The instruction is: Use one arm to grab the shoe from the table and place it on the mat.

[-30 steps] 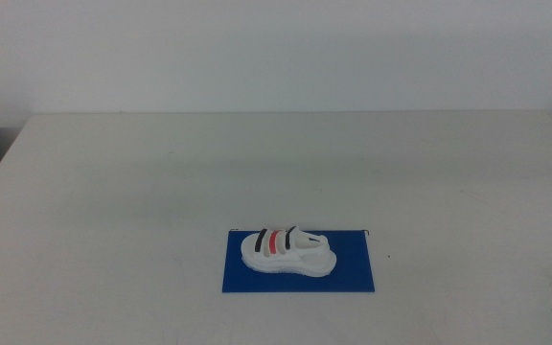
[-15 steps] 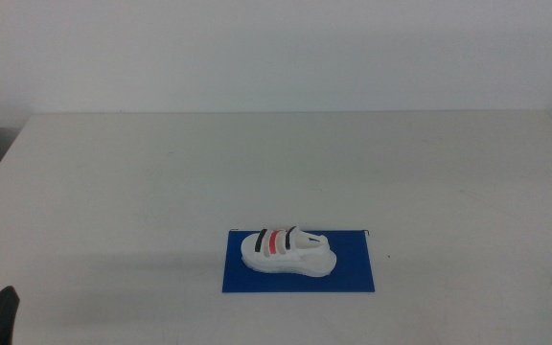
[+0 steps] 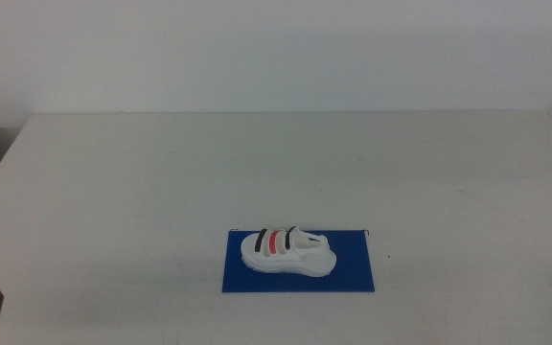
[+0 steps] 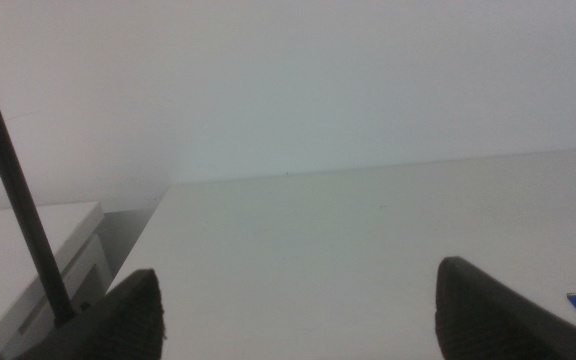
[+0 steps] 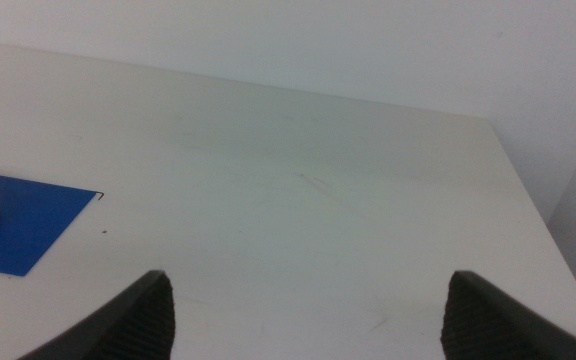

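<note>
The left gripper (image 4: 293,305) hovers at the near left corner of the table (image 3: 161,172), with its jaws wide apart and nothing between them. The right gripper (image 5: 303,305) waits at the near right side, jaws wide apart and empty too. The shoe (image 3: 287,251) lies flat on the mat (image 3: 353,273), on its left part, with blue showing all around it. So the job looks done; I think nothing is left but to rest. In the middle view only a dark tip of the left gripper shows. The right wrist view cuts off most of the shoe.
</note>
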{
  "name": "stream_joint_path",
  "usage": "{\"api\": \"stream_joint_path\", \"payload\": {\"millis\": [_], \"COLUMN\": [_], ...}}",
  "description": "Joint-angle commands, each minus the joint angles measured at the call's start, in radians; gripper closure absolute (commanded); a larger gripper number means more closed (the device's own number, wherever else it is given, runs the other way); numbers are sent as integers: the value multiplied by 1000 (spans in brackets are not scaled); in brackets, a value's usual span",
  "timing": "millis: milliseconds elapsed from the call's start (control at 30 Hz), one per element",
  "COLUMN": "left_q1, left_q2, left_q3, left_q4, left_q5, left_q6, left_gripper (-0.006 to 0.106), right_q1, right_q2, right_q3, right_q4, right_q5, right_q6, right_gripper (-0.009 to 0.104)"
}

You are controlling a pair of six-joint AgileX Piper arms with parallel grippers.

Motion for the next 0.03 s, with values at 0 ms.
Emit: {"api": "stream_joint_path", "payload": {"millis": [0], "left_q1": [-3], "left_q2": [-17], "left_q3": [7], "left_q4": [-2], "left_q5": [-78], "left_q6": [-2], "left_gripper": [7], "right_q1": [3], "right_q2": [4], "right_q3": [5], "right_q4": [-11], "right_q5": [-72], "right_q6": [-10], "right_gripper": [17]}}
